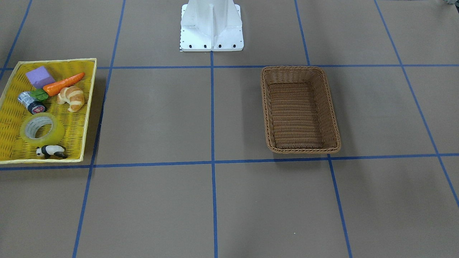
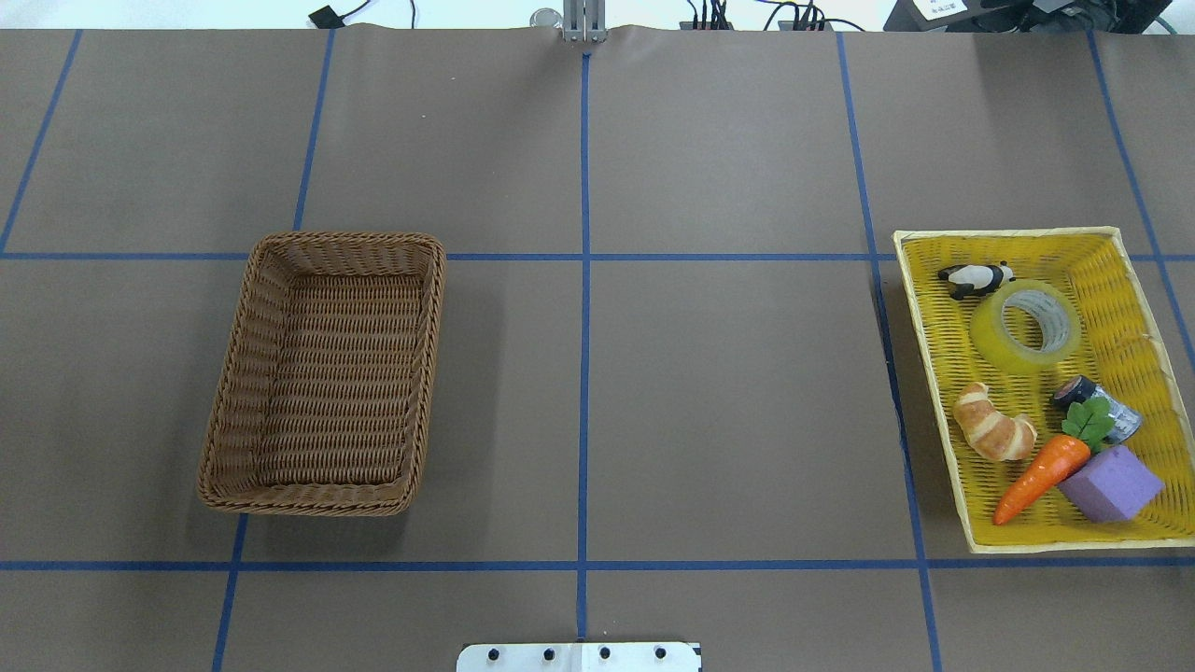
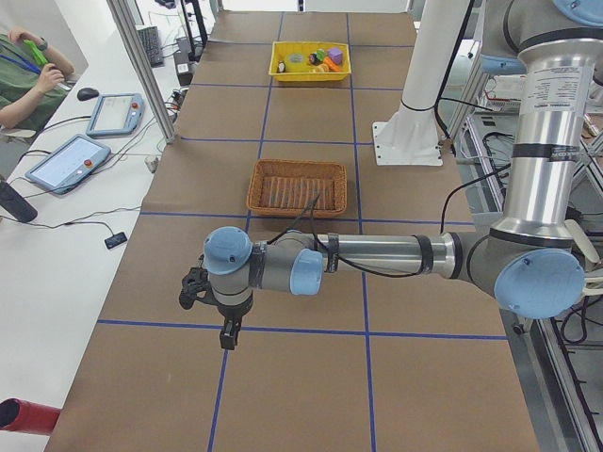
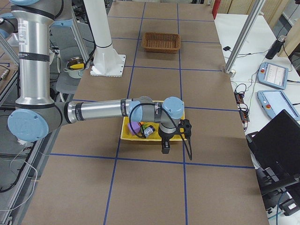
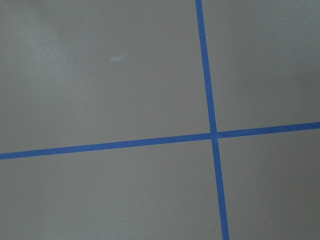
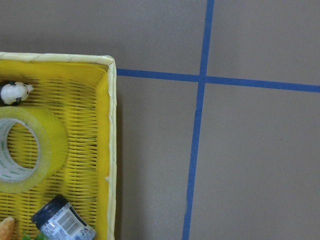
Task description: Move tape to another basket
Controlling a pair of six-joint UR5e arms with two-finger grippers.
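The tape (image 1: 57,133) is a wide translucent yellow roll lying flat in the shallow yellow tray (image 1: 89,107), and it also shows in the overhead view (image 2: 992,338) and the right wrist view (image 6: 52,145). The brown wicker basket (image 1: 267,107) stands empty across the table, on the left of the overhead view (image 2: 245,364). My right gripper (image 4: 165,146) hangs over the table beside the tray's edge. My left gripper (image 3: 226,334) hangs over bare table, away from the basket (image 3: 297,164). Neither gripper's fingers show in a wrist view, so I cannot tell whether they are open or shut.
The tray also holds a toy panda (image 1: 51,151), a silver-and-black cylinder (image 1: 31,103), a croissant (image 1: 72,97), a carrot (image 1: 64,83) and a purple block (image 1: 39,76). The white robot base (image 1: 211,27) stands at the table's robot-side edge. Blue tape lines grid the brown table.
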